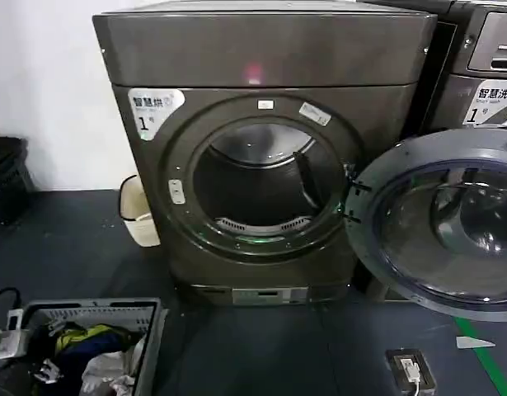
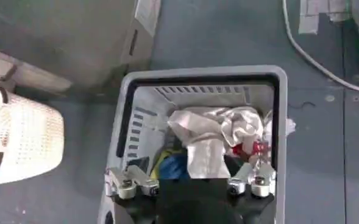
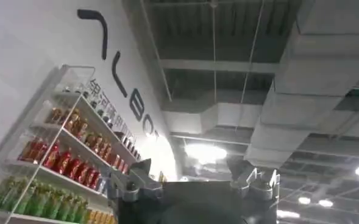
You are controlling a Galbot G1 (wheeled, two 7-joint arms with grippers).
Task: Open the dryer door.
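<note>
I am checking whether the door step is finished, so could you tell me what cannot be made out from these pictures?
- Head view: the dryer door stands swung open; the frame's right edge cuts off its far rim.
- Head view: the back of the drum is visible, and the drum looks empty.
- Left wrist view: the left gripper, fingers apart, hangs over the laundry basket, covering its near end.
- Right wrist view: the right gripper points at the ceiling.

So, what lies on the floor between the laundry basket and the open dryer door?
In the head view, mostly bare dark floor separates the laundry basket from the dryer door; a small dark device with a white cable lies nearer the door.
</note>
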